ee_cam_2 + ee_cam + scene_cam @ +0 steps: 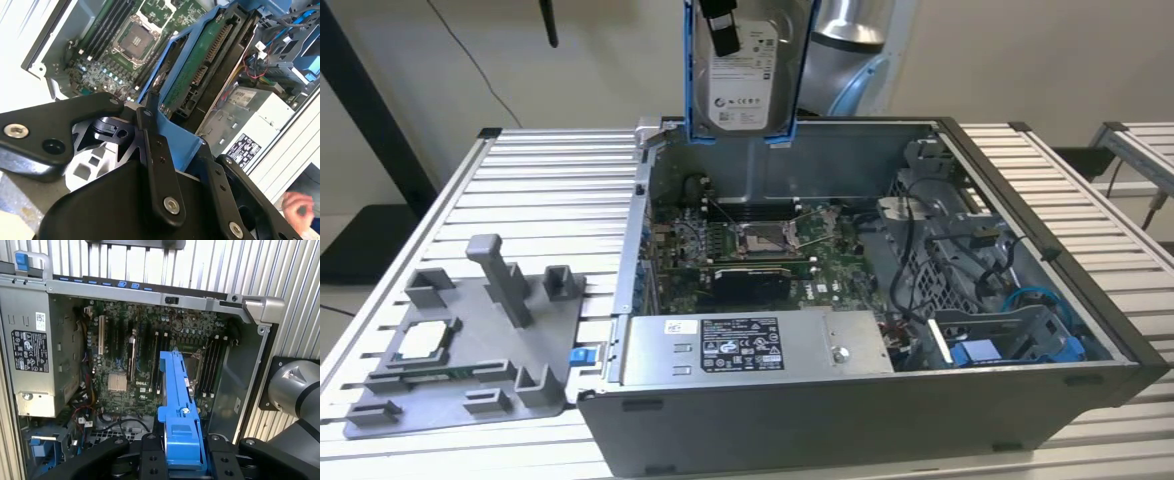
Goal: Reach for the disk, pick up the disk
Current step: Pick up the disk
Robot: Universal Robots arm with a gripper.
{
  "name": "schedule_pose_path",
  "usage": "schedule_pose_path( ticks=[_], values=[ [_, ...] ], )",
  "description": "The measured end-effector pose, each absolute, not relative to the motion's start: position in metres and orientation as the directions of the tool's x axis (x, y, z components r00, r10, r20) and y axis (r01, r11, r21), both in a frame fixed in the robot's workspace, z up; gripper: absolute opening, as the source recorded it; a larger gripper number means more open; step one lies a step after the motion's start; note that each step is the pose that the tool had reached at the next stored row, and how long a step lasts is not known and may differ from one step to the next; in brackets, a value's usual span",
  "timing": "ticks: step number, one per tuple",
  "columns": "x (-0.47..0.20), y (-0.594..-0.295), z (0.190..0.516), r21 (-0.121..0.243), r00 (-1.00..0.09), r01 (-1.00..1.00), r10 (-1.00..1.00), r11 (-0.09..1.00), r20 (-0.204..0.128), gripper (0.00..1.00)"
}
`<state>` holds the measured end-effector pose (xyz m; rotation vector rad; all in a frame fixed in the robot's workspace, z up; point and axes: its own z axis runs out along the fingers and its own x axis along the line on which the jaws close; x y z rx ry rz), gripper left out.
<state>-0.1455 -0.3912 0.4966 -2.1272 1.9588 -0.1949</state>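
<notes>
The disk (pixel 739 72) hangs upright in the air above the back wall of the open computer case (pixel 854 420), lifted clear of it. It is a flat silver-grey drive with a white printed label facing the exterior view, edged down both long sides by a bright blue plastic bracket. In the first wrist view the disk (pixel 179 415) shows edge-on as a narrow blue strip, clamped between the black fingers of the end effector (pixel 181 452); in the second wrist view its green circuit-board underside (pixel 200 70) faces the camera. Below it lies the motherboard (pixel 747 250), with the grey power supply (pixel 747 345) toward the case's front. The case stands on a slatted metal worktop (pixel 540 190).
</notes>
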Motion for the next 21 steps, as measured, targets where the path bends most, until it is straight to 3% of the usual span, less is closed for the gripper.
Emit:
schedule_pose_path(
  ticks=[21],
  values=[
    [-0.099, -0.391, 0.497, -0.266, 0.091, -0.961, -0.994, -0.070, -0.065, 0.00]
  ],
)
